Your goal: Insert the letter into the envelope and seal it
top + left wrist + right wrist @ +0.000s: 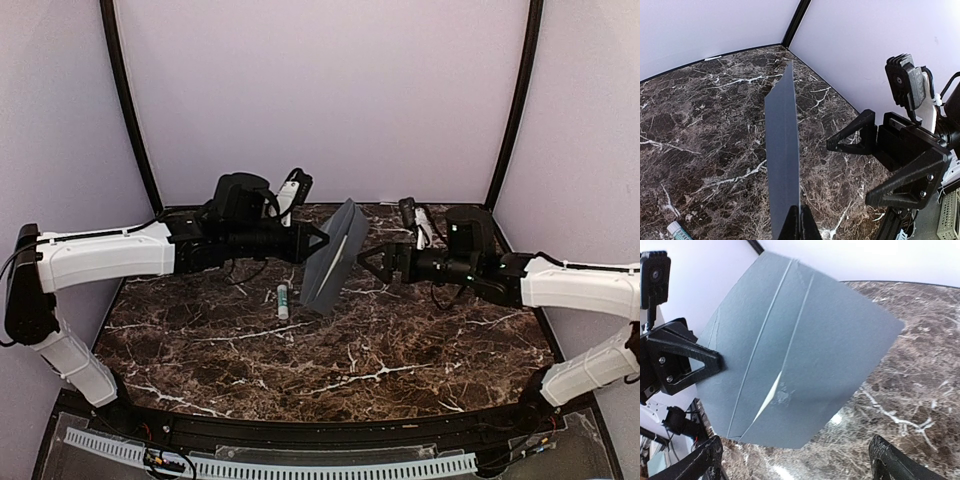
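Observation:
The slate-grey envelope (335, 255) hangs on edge above the middle of the marble table, pinched at one edge by my left gripper (322, 240), which is shut on it. In the left wrist view the envelope (782, 150) is seen edge-on, rising from my closed fingertips (801, 220). In the right wrist view its flat face (805, 350) takes up much of the frame, and a thin cream sliver of the letter (767, 395) shows at a seam gap. My right gripper (365, 262) is open and empty just right of the envelope, apart from it, with its jaws spread wide (797, 465).
A white glue stick (283, 300) lies on the dark marble table (330, 370) below the envelope's left side; it also shows in the left wrist view (677, 230). Pale walls enclose the back and both sides.

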{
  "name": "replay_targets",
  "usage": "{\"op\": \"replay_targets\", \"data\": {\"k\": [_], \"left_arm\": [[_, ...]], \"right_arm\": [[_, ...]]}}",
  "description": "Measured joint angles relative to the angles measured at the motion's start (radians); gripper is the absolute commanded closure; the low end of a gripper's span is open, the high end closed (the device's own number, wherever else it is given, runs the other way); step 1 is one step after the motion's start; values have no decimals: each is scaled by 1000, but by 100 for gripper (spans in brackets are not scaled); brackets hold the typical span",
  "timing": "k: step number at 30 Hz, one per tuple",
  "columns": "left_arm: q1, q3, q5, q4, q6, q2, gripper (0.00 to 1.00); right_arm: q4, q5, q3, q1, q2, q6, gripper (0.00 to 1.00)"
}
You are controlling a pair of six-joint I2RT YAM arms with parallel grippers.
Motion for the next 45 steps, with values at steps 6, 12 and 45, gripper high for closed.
{"op": "replay_targets", "data": {"k": [6,12,45], "left_arm": [[0,23,39,8,-47,45,100],[-14,23,69,86,-171,111,100],[-48,9,104,365,-431,441,100]], "right_arm": [[-16,129,-111,-49,-137,-19,1],[-29,254,-210,-72,-302,-13,1],[-171,455,-303,-77,-558,31,2]]}}
